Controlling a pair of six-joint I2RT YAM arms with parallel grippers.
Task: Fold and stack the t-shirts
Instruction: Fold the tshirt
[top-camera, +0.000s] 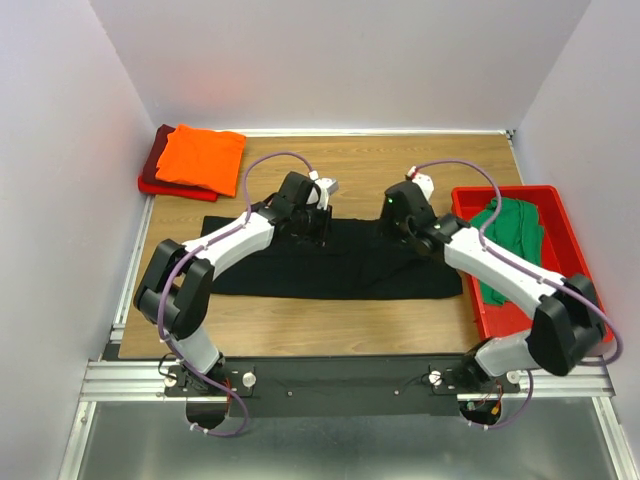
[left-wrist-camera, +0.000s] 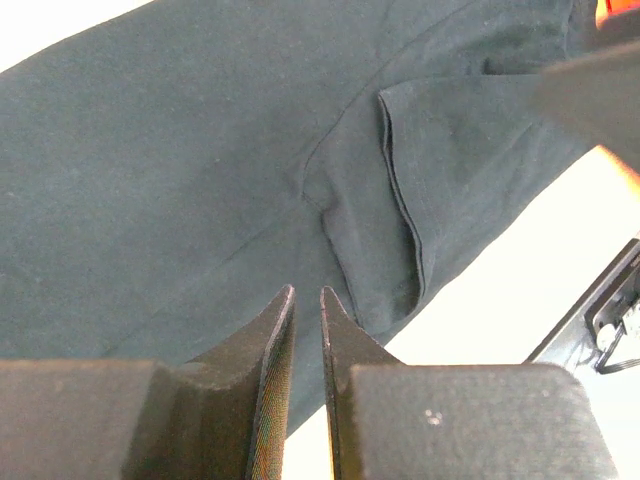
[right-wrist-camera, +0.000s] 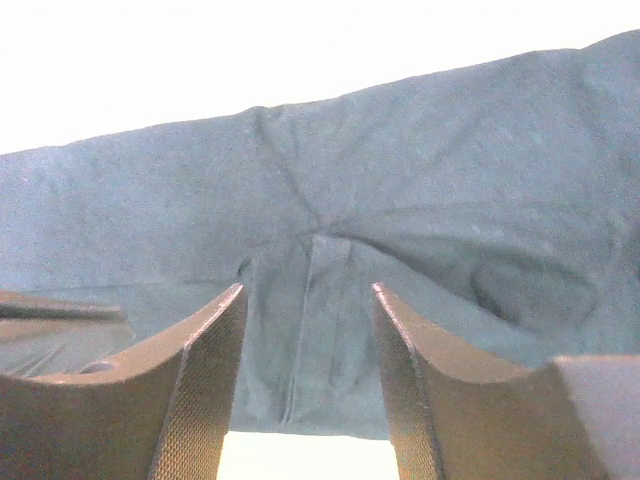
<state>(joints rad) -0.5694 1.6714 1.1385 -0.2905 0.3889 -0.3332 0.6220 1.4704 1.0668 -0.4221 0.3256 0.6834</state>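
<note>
Black t-shirt (top-camera: 330, 270) spread lengthwise across counter (top-camera: 300, 335); both at its far edge, right pincer (right-wrist-camera: 309, 290) released wide, left pincer (left-wrist-camera: 306, 292) barely parted, empty

Both arms outstretched, left gripper (left-wrist-camera: 307, 292) narrowly parted, right gripper (right-wrist-camera: 308, 288) wide apart.

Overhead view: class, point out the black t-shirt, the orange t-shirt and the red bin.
black t-shirt (top-camera: 330, 270), overhead view, middle of the spread cloth
orange t-shirt (top-camera: 200, 158), overhead view, centre of its folded top
red bin (top-camera: 520, 190), overhead view, far rim
</note>
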